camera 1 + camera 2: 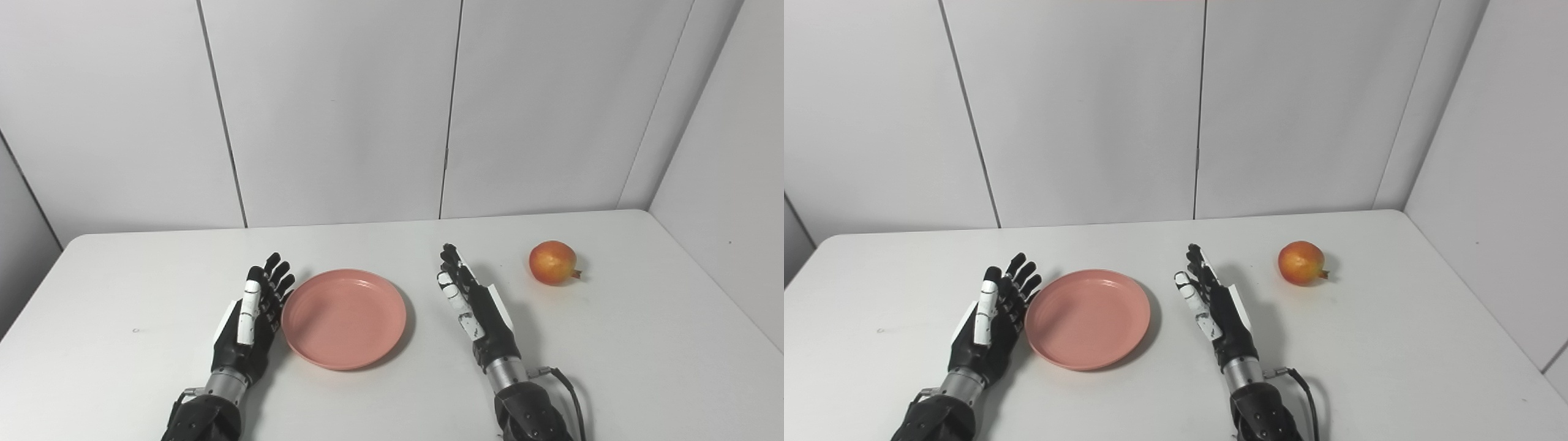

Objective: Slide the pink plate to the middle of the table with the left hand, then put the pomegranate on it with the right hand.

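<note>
Pink plate (343, 318) lies flat on the white table (122, 294), empty, roughly at the table's centre or a shade toward the left hand's side; hard to call exactly. Left hand (252, 318) stands edge-on just beside the plate's left rim, fingers (278, 275) extended and spread, holding nothing; whether it touches the rim cannot be told. Right hand (471, 306) is on the other side of the plate, clear of its rim, also spread and empty, palm turned toward the plate. Pomegranate (553, 262) sits beyond the right hand, away from the plate and well apart from it, crown pointing away from the plate. Judgement: the slide is at or near its end. To finish it well, press the flat of the fingers against the rim low down and push slowly, so the plate glides rather than tipping or spinning. Draw the left hand straight away from the plate afterwards, without dragging it back. Risk: a smooth plate on a smooth top may overshoot.
</note>
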Available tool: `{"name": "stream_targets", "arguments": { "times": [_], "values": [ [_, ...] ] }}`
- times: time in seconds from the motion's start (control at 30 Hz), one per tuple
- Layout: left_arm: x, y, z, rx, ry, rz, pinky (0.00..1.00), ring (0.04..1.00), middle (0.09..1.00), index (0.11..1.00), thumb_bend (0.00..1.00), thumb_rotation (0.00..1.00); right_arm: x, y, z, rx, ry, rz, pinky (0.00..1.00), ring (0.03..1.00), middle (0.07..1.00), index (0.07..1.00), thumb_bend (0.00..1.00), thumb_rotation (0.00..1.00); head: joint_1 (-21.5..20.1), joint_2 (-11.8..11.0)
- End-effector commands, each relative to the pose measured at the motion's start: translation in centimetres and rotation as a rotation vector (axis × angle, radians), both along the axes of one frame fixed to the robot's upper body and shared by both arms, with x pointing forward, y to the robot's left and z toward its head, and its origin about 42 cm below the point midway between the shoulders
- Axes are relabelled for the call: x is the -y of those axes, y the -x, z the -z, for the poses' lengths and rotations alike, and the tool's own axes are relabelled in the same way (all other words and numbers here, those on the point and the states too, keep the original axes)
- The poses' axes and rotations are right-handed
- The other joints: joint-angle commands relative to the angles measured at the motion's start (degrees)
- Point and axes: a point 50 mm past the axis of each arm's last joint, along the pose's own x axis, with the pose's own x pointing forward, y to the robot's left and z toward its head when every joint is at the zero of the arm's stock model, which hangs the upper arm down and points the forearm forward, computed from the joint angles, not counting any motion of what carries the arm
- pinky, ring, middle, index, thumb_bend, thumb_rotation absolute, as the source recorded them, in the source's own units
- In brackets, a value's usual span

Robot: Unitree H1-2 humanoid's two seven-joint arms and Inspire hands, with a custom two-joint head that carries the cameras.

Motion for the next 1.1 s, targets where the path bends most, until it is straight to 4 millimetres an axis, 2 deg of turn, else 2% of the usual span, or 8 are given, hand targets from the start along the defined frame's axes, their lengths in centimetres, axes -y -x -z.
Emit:
{"name": "stream_targets", "arguments": {
  "times": [0.0,0.27,0.5,0.6,0.8,0.87,0.93,1.07],
  "values": [
    [0.2,0.7,0.9,-0.001,0.010,0.021,0.97,0.995,1.000,0.996,0.68,1.00,-0.7,0.1,0.3,-0.015,-0.012,0.000,0.92,0.955,0.958,0.958,0.60,0.92,0.09,0.08],
    [0.1,0.6,1.1,-0.006,0.002,0.036,0.97,0.994,1.000,1.000,0.69,1.00,-0.3,-0.1,0.0,-0.001,-0.010,0.006,0.94,0.950,0.969,0.972,0.60,0.92,-0.59,-0.34],
    [-0.2,0.3,1.1,0.008,-0.040,0.033,0.97,0.992,0.997,1.000,0.68,1.00,1.8,-1.6,-2.3,0.132,0.099,0.103,0.94,0.956,0.975,0.970,0.56,0.93,-1.49,-0.10],
    [-0.4,0.2,1.2,0.022,-0.062,0.034,0.97,0.990,0.996,1.000,0.67,1.00,3.3,-2.2,-3.8,0.196,0.157,0.160,0.92,0.938,0.947,0.946,0.61,0.86,-2.31,-0.23],
    [-0.8,-0.3,1.3,0.039,-0.097,0.029,0.98,0.998,1.000,1.000,0.66,1.00,5.9,-3.2,-6.1,0.290,0.265,0.248,0.83,0.902,0.929,0.920,0.64,0.69,-3.31,0.52],
    [-1.0,-0.6,1.4,0.040,-0.101,0.024,0.98,1.000,1.000,1.000,0.67,1.00,6.9,-3.5,-6.8,0.301,0.322,0.288,0.80,0.899,0.939,0.926,0.69,0.64,-3.60,0.81],
    [-1.1,-0.9,1.4,0.041,-0.104,0.019,0.98,0.999,1.000,1.000,0.67,1.00,7.8,-3.6,-7.4,0.309,0.369,0.329,0.80,0.893,0.934,0.925,0.70,0.62,-3.68,1.05],
    [-1.4,-1.3,1.4,0.044,-0.101,0.013,0.98,1.000,1.000,1.000,0.69,1.00,9.5,-3.9,-8.4,0.310,0.424,0.386,0.83,0.906,0.934,0.929,0.72,0.53,-4.00,1.60]
  ]
}}
